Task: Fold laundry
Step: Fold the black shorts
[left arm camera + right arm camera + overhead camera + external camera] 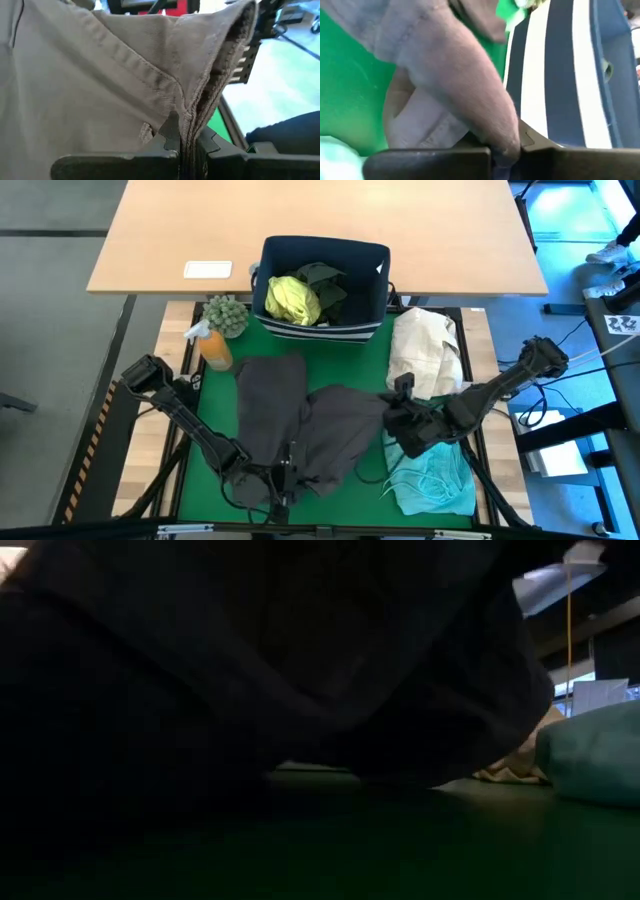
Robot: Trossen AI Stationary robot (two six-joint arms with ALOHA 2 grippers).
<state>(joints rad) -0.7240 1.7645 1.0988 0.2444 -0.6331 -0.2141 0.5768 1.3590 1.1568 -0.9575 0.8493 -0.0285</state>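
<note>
A charcoal grey garment [300, 420] lies crumpled across the middle of the green mat [215, 420]; in the low view its dark cloth [280, 660] fills most of the picture. My left gripper [285, 477] is shut on its near edge. My right gripper [398, 412] is shut on its right end. A turquoise garment [432, 478] lies heaped on the mat's near right corner. A yellow-green shirt [292, 298] and a dark garment [326, 284] lie inside the navy bin [378, 280]. My left gripper [182, 147] pinches a stitched, folded-over edge [186, 117] of the grey garment between its two fingers, more than one layer. The cloth stands up and spreads away beyond the fingers. My right gripper [507, 152] pinches a bunched fold [500, 132] of the grey garment between its fingers. From there the cloth hangs slack toward the mat.
A cream cloth bundle [425, 350] lies at the mat's far right. An orange spray bottle [212, 346] and a small plant [227, 315] stand at the far left. The bin stands at the mat's far edge, its striped base [555, 75] close before my right gripper.
</note>
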